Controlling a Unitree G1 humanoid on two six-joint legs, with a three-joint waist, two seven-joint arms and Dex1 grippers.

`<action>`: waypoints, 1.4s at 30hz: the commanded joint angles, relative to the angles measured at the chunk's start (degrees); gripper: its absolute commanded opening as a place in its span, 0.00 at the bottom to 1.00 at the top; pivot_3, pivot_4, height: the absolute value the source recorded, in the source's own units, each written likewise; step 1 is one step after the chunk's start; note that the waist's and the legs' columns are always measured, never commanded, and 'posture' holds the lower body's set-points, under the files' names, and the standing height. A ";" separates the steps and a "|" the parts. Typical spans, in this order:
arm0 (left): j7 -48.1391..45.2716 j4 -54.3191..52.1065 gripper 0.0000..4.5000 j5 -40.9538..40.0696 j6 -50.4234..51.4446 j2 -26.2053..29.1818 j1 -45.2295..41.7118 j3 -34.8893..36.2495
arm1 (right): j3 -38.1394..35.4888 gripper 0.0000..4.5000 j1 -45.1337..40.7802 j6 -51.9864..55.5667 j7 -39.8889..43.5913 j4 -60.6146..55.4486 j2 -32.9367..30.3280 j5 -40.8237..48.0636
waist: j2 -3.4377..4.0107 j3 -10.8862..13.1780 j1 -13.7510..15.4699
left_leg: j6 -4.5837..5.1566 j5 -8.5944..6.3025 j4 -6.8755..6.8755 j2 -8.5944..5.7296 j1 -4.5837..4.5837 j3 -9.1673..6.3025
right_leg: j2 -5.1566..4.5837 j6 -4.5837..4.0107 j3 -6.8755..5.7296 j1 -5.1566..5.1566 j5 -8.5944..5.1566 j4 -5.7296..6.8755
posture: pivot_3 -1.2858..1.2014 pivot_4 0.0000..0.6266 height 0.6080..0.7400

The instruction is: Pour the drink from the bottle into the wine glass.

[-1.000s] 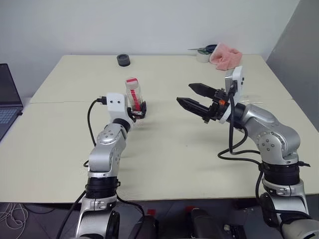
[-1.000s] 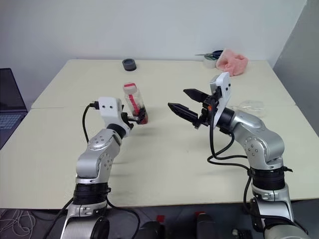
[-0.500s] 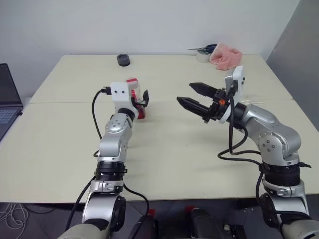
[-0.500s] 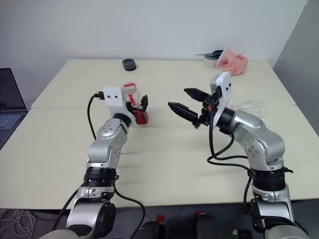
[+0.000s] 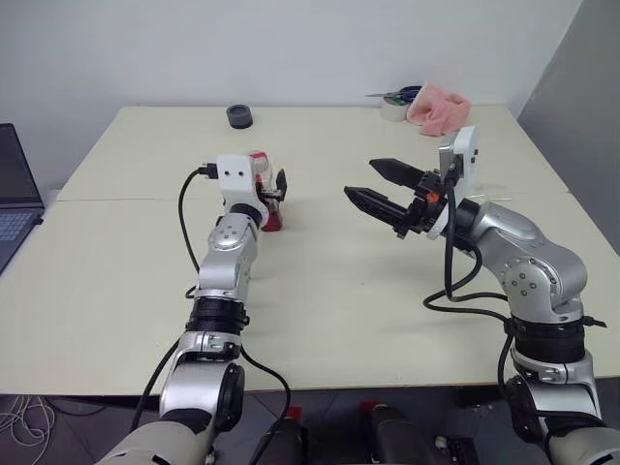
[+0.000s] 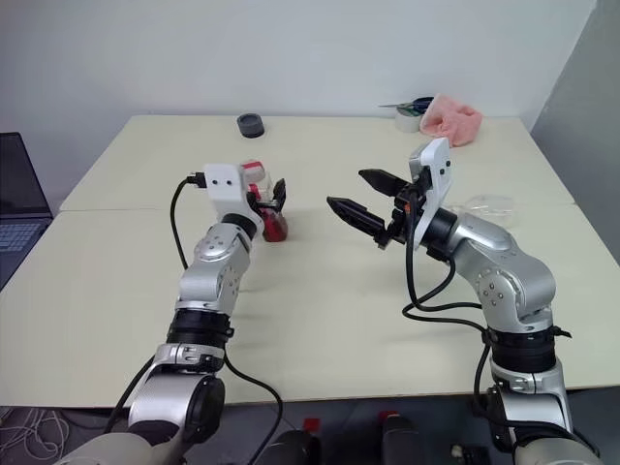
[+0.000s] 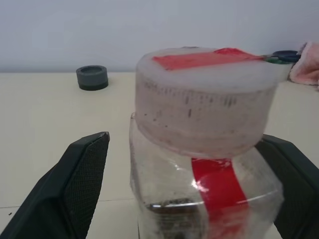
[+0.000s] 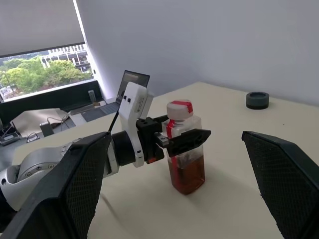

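Note:
The bottle (image 8: 185, 149) stands upright on the cream table (image 5: 320, 291), left of centre. It is clear with squarish sides, a red label strip and a pale cap (image 7: 204, 99) with red on top. The drink (image 8: 187, 172), reddish amber, fills its lower part. My left gripper (image 5: 270, 194) is level and open, with one black finger (image 7: 82, 184) on each side of the bottle and a gap showing on both sides. My right gripper (image 5: 360, 179) hangs open above the table, to the right of the bottle and pointing toward it, with nothing in it. The wine glass lies on its side behind my right arm.
A dark round item (image 5: 239, 116) sits at the back left. A pink cloth (image 5: 438, 107) and a tape roll (image 5: 392, 108) lie at the back right. A laptop (image 5: 15, 194) is off the left edge.
My left arm has stretched forward and its gripper has stayed at about the same height, its fingers now flanking the bottle's upper part. The bottle and my right arm have not moved.

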 commanded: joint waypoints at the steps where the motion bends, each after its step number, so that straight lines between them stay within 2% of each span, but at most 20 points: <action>1: -0.14 0.32 0.99 0.69 -1.81 0.89 -1.94 0.37 | -0.89 1.00 -0.42 -1.00 -0.28 -2.03 -0.28 0.56 | 0.00 0.00 -0.01 | 0.00 0.00 0.00 0.00 0.00 0.00 | 0.00 0.00 0.01 0.00 0.00 0.00 | 0.52 0.24 1.00; 14: -1.41 1.27 0.99 0.35 -2.78 1.00 -2.12 0.20 | -1.09 1.00 -0.39 -1.28 -0.70 -1.87 -0.17 0.38 | 0.00 0.00 -0.01 | 0.00 0.00 -0.01 0.00 0.00 0.00 | -0.01 0.00 0.01 -0.01 0.00 0.01 | 0.52 0.24 1.00; 17: -2.09 1.03 0.87 -0.07 -2.61 0.96 -2.05 0.46 | -1.14 1.00 -0.31 -1.37 -0.86 -1.73 -0.04 0.35 | 0.00 0.00 -0.02 | 0.00 0.00 -0.01 0.00 0.00 0.00 | -0.01 0.00 0.01 -0.01 0.00 0.01 | 0.52 0.24 1.00; 23: -2.43 -0.05 0.46 -0.50 -2.36 0.99 -1.42 0.92 | -1.47 1.00 -0.20 -1.61 -1.39 -1.12 -0.13 0.24 | 0.00 0.00 -0.02 | 0.00 0.00 0.00 0.00 0.00 0.00 | -0.01 0.00 0.01 -0.02 0.00 0.01 | 0.52 0.24 1.00; 25: -2.51 -0.19 0.40 -0.48 -2.30 1.03 -1.25 1.08 | -1.51 1.00 -0.26 -1.71 -1.46 -0.90 -0.16 0.21 | 0.00 0.00 -0.02 | 0.00 0.00 0.00 0.00 0.00 0.00 | -0.01 0.00 0.01 -0.02 0.00 0.01 | 0.52 0.24 1.00; 35: -3.13 -2.73 0.40 -0.55 0.95 1.67 0.15 1.10 | -0.62 1.00 -0.52 -2.33 -1.48 0.03 -0.53 -1.08 | 0.00 0.00 -0.08 | 0.00 0.00 -0.01 0.00 0.00 0.01 | -0.01 0.00 0.01 -0.02 0.00 0.01 | 0.52 0.24 1.00; 42: -17.26 -17.14 0.40 -4.53 10.35 5.66 4.65 -4.22 | 4.77 1.00 -2.57 -4.69 -5.39 2.69 1.97 -8.98 | 0.00 0.00 -0.24 | 0.00 0.00 -0.03 0.00 -0.01 0.03 | 0.00 0.00 0.04 -0.08 0.00 0.06 | 0.52 0.24 1.00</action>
